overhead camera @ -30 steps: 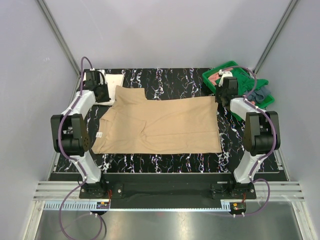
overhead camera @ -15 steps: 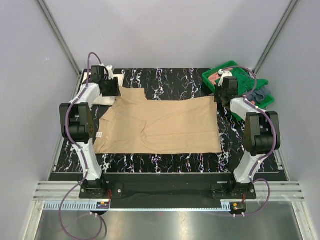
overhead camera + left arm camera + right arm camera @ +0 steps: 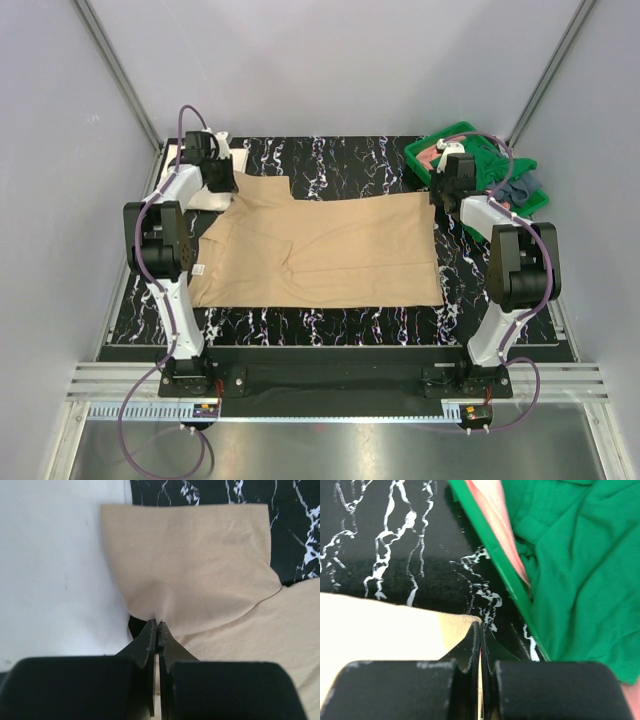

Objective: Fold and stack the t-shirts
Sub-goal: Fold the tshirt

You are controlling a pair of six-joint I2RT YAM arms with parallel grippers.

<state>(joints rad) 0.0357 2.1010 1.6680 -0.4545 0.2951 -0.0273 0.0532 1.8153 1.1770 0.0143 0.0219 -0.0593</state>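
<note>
The left gripper [image 3: 157, 628] is clamped on the far-left sleeve of the tan shirt [image 3: 320, 250]. The right gripper [image 3: 479, 632] is closed on its far-right corner, the fingers hiding the pinched edge.

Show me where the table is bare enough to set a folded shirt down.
Best: the far strip of table between the cream-white shirt and the green tray, beyond the tan t-shirt. A narrower bare band runs between its near hem and the table's near edge. Crowded: both far corners, and the middle under the tan t-shirt.
</note>
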